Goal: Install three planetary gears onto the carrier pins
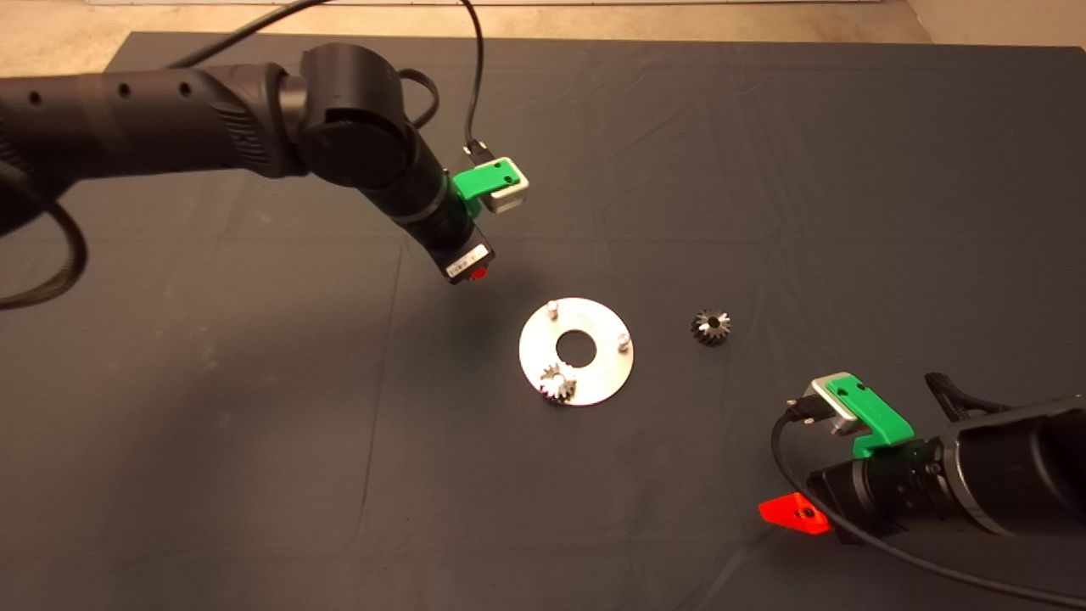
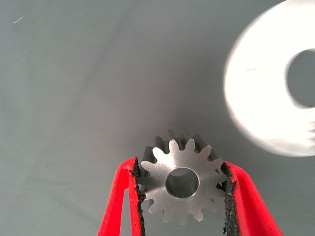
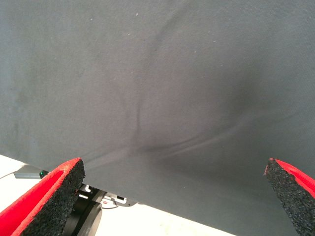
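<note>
Nearest to me, at the lower right edge of the head view, my right hand (image 1: 793, 514) waited low over the dark mat (image 1: 254, 441) of the tabletop. It pointed almost straight down. In the right wrist view the two red fingers (image 3: 49, 196) stood wide apart with nothing between them, so this hand was released.

A little farther, near the middle of the mat, lay the flat silver disc (image 1: 594, 373) with its large central hole. One silvery gear (image 1: 557, 383) sat on the near left part of the disc, on the pin there as far as I could see. The two other carrier pins (image 1: 551, 308) stood upright and bare, one at the far left of the disc and one at the right. To the right of the disc, apart from it, the darker grey gear (image 1: 711, 327) lay on the mat.

Farthest, my left arm came in from the left edge, bent at the elbow and pointed steeply down. The left hand (image 2: 183, 191) hung above the mat, near the far left side of the disc. It was clenched on the third gear (image 2: 182, 183): the black pads (image 2: 137, 189) pressed the teeth on both sides, and the centre hole faced the wrist camera.
</note>
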`<state>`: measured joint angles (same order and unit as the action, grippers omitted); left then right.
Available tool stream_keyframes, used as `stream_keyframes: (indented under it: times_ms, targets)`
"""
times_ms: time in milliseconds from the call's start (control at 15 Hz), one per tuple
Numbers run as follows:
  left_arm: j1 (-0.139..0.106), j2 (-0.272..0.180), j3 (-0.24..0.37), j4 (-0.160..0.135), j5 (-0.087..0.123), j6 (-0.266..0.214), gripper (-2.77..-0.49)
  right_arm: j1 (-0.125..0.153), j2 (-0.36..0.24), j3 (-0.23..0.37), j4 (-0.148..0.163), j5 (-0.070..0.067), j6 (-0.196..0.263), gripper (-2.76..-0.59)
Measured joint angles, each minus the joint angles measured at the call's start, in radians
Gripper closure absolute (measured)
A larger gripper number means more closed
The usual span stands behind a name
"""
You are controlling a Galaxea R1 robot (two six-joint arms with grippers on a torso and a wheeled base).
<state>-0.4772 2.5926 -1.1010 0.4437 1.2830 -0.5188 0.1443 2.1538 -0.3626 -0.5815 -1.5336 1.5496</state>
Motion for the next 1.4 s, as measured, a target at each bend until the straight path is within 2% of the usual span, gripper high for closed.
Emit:
stream_keyframes:
  times_ms: [133, 200, 267, 333, 400, 467, 533, 733, 800, 933, 1000, 1133, 1267, 1400]
  targets:
    - [0.0, 0.006, 0.079, 0.001, 0.002, -0.062, -0.64, 0.0, 0.001, 0.0, 0.004, 0.0, 0.0, -2.75]
    - [0.0, 0.018, 0.093, 0.003, 0.006, -0.101, -0.64, 0.0, 0.003, 0.0, 0.005, 0.0, 0.0, -2.75]
    - [0.0, 0.028, 0.1, 0.027, 0.016, -0.133, -0.64, 0.0, 0.01, 0.0, 0.005, 0.001, 0.0, -2.75]
    - [0.0, 0.036, 0.116, 0.069, 0.037, -0.164, -0.64, 0.0, 0.012, 0.0, 0.006, 0.002, 0.0, -2.75]
    - [0.0, 0.045, 0.136, 0.094, 0.067, -0.18, -0.64, 0.0, 0.012, 0.0, 0.006, 0.0, 0.0, -2.75]
    - [0.0, 0.056, 0.15, 0.104, 0.096, -0.185, -0.64, 0.0, 0.012, 0.0, 0.006, 0.0, 0.0, -2.75]
    - [0.0, 0.064, 0.156, 0.11, 0.106, -0.194, -0.64, 0.0, 0.013, 0.0, 0.006, 0.0, -0.001, -2.75]
    - [0.0, 0.074, 0.154, 0.124, 0.117, -0.195, -0.64, 0.0, 0.013, 0.0, 0.006, 0.0, -0.001, -2.75]
    - [0.001, 0.092, 0.147, 0.125, 0.123, -0.195, -0.64, 0.0, 0.013, 0.0, 0.007, 0.0, -0.002, -2.75]
    - [0.008, 0.137, 0.114, 0.126, 0.12, -0.19, -0.64, 0.0, 0.016, 0.0, 0.007, 0.004, -0.004, -2.75]
    - [0.018, 0.149, 0.097, 0.127, 0.11, -0.182, -0.64, 0.0, 0.014, 0.0, 0.006, 0.0, -0.004, -2.75]
    - [0.049, 0.166, 0.069, 0.148, 0.107, -0.162, -0.64, -0.001, 0.007, 0.0, 0.008, 0.0, -0.004, -2.75]
    - [0.079, 0.176, 0.046, 0.155, 0.117, -0.154, -0.64, 0.0, 0.0, 0.0, 0.008, 0.003, -0.004, -2.75]
    - [0.08, 0.192, 0.031, 0.165, 0.119, -0.141, -0.64, 0.0, -0.007, 0.0, 0.008, 0.001, -0.004, -2.75]
